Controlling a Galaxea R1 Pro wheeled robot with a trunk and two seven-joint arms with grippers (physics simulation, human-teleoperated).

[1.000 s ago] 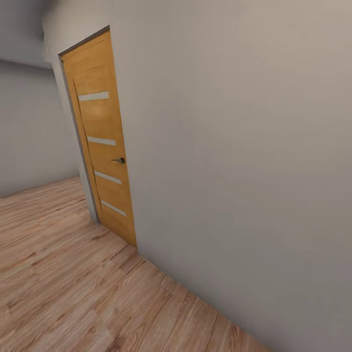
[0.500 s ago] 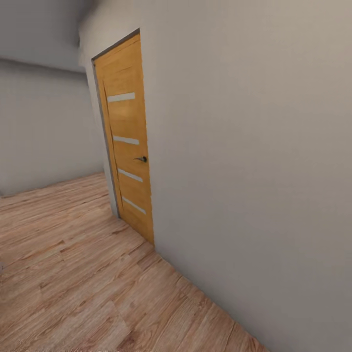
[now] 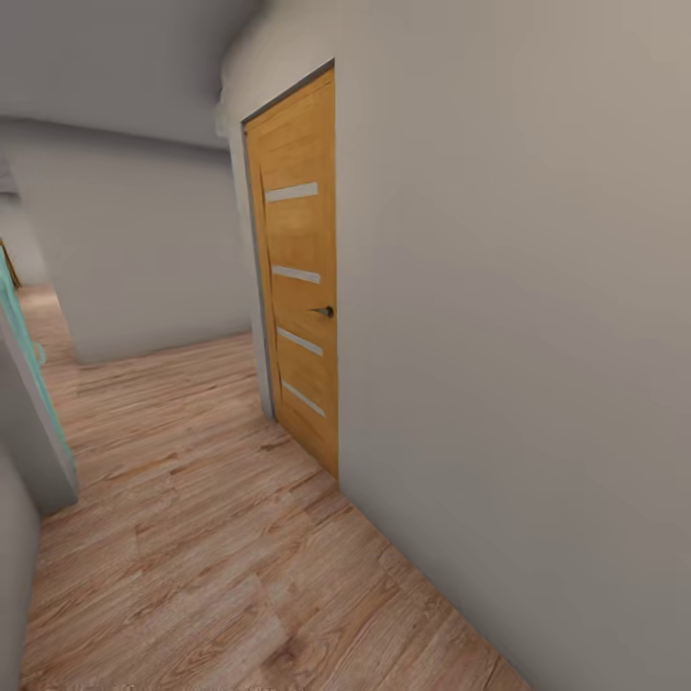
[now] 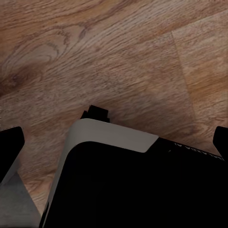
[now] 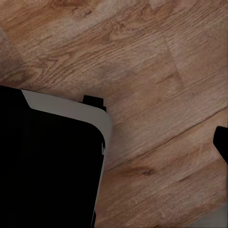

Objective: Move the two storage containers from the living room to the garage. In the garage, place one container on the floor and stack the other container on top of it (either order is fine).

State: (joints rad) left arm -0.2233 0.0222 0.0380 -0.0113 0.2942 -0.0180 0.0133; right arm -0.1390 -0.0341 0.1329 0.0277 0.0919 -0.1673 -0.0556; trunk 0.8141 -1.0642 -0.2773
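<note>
In the left wrist view the left gripper has two dark fingers, one at each side edge of the picture, set wide apart with nothing between them. One finger tip sits at about 9 o'clock and the other tip at about 3 o'clock. Between them shows a big black body with a pale grey rim, a part of the robot, and under it the wood plank floor with its brown grain. In the right wrist view only one dark finger tip of the right gripper peeks in at about 3 o'clock, so I cannot tell if those jaws are apart or together. The same kind of black body with a grey rim sits at about 8 o'clock, over more plank floor. In the head view a long hall shows. A wooden door stands shut at about 12 o'clock, with four pale strips across it and a small dark handle. A plain grey wall runs from the door out to 3 o'clock. The light plank floor goes from 6 o'clock up to 10 o'clock. A thin teal edge stands at 9 o'clock beside a grey wall corner. The two orange-red bins are nowhere here, and the garage floor is not here either
</note>
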